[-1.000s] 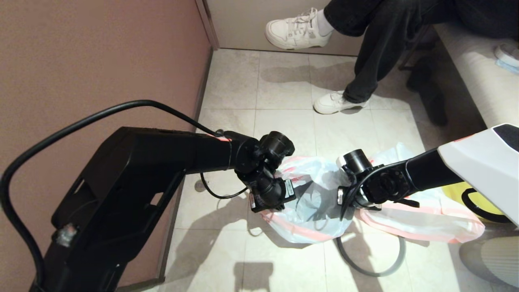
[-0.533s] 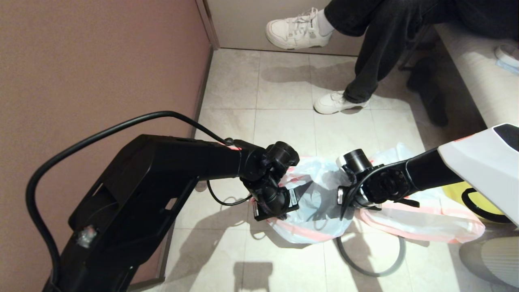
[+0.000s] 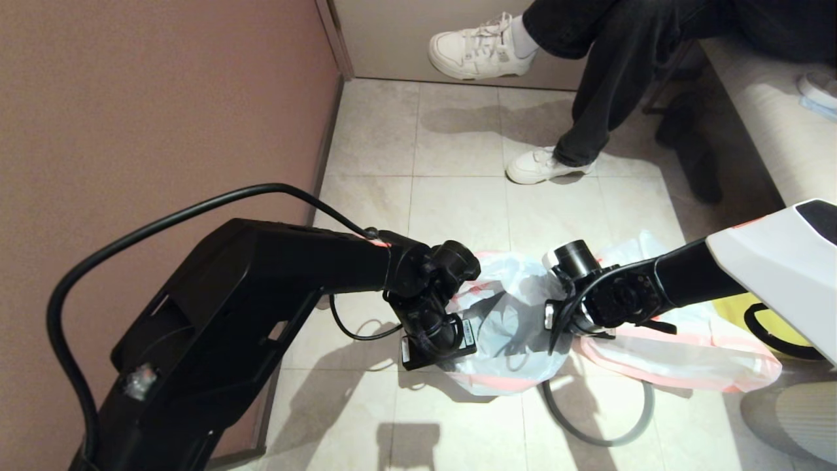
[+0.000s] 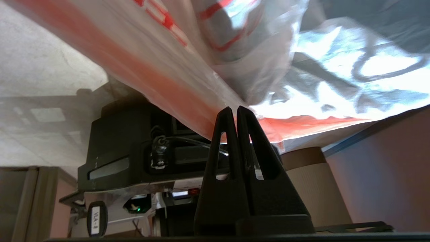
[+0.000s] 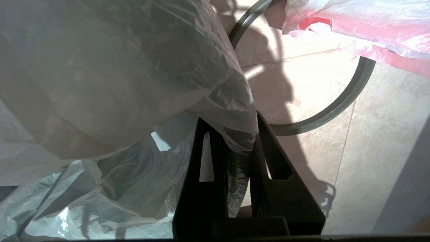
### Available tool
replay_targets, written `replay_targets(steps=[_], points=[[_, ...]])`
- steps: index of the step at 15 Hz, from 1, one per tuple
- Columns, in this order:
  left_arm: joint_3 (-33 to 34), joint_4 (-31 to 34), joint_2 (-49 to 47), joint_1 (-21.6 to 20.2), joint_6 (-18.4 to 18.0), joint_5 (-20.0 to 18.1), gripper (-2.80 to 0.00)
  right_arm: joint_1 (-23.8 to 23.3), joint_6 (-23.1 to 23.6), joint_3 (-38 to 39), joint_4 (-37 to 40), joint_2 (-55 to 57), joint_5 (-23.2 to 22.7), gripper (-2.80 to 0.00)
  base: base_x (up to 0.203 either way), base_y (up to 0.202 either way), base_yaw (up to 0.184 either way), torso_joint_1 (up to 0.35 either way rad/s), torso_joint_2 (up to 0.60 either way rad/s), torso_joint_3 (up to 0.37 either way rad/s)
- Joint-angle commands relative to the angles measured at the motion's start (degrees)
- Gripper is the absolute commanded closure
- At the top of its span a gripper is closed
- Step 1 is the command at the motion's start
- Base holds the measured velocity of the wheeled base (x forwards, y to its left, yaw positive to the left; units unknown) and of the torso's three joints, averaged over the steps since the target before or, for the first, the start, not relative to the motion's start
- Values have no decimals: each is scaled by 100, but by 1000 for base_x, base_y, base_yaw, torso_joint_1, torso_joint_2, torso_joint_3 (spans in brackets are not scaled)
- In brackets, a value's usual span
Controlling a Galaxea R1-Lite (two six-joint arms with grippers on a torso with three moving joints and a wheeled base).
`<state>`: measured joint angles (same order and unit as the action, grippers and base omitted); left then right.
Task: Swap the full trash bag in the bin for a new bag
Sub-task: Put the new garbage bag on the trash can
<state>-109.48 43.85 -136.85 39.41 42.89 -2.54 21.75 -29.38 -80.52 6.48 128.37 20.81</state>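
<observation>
The new bag (image 3: 507, 320) hangs spread left-right mid-frame, mouth up, both grippers clamped on its hem; left gripper (image 4: 234, 111) has moved lower-left.

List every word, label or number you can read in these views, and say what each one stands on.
"VLA-8", as best it reads: on a small black tag seen in the left wrist view.
Red print on the new bag: blurred and cut off, not readable.
White stickers on the left arm's wrist, head view: too small to read.
</observation>
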Motion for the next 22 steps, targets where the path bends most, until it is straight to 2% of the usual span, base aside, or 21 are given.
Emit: replay_targets(steps=[1, 6, 10, 14, 15, 19, 22], points=[[55, 18, -56, -1, 27, -1, 0, -3, -15, -1, 2, 14, 11, 0, 0, 0, 0, 0, 0, 0], [300, 11, -193, -24, 55, 65, 0, -4, -15, -17, 2, 22, 2, 0, 0, 0, 0, 0, 0, 0], [449, -75, -382, -149, 118, 314, 0, -4, -15, -17, 2, 22, -16, 0, 0, 0, 0, 0, 0, 0], [449, -694, -735, -317, 161, 1042, 0, -13, -15, -21, 2, 30, -16, 0, 0, 0, 0, 0, 0, 0], [434, -833, -782, -351, 276, 1137, 0, -21, -15, -25, 2, 30, -16, 0, 0, 0, 0, 0, 0, 0], [390, -1077, -620, -476, 578, 1280, 0, -30, -15, -17, 2, 22, -16, 0, 0, 0, 0, 0, 0, 0], [490, -1069, -75, -453, 656, 1299, 0, -21, -15, -17, 2, 4, -24, 0, 0, 0, 0, 0, 0, 0]])
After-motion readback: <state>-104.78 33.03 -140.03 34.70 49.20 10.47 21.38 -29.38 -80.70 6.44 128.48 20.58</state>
